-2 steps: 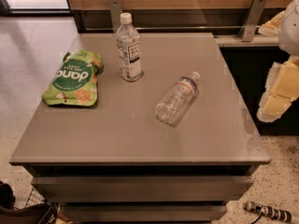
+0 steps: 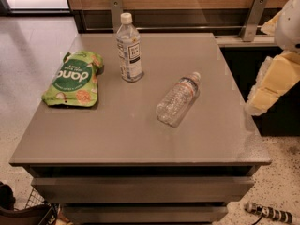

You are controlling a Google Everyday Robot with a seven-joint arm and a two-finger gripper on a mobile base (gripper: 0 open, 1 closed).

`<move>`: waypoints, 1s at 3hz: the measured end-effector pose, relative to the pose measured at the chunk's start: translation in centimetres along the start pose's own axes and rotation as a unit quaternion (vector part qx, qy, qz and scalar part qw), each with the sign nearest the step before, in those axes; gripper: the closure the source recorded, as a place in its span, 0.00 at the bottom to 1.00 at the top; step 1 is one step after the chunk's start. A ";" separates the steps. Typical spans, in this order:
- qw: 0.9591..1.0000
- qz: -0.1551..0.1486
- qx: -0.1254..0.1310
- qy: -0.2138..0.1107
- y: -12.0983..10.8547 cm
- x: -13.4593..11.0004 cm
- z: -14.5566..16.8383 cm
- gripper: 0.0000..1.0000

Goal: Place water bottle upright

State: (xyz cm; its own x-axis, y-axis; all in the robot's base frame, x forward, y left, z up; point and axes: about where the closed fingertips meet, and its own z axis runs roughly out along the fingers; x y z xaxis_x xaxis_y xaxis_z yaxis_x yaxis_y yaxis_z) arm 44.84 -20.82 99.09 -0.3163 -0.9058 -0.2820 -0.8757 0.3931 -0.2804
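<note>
Fingers (image 2: pixel 276 76) apart at far right, water bottle (image 2: pixel 178 99) well left.

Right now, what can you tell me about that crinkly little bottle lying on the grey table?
The water bottle is clear, ribbed plastic with a white cap and a thin reddish band near its shoulder. It lies on its side, diagonally, with the cap pointing to the far right, a little right of the middle of the grey table. Only the tabletop touches it. The gripper hangs beyond the table's right edge, well apart from it.
</note>
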 end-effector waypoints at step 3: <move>0.946 0.311 -0.015 -0.094 -2.4 -4.7 4.4 0.00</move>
State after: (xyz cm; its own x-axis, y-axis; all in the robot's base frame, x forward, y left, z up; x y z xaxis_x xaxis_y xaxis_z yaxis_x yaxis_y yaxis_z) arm 50.01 -16.80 97.02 -0.7051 -0.4561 -0.5429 -0.5532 0.8328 0.0187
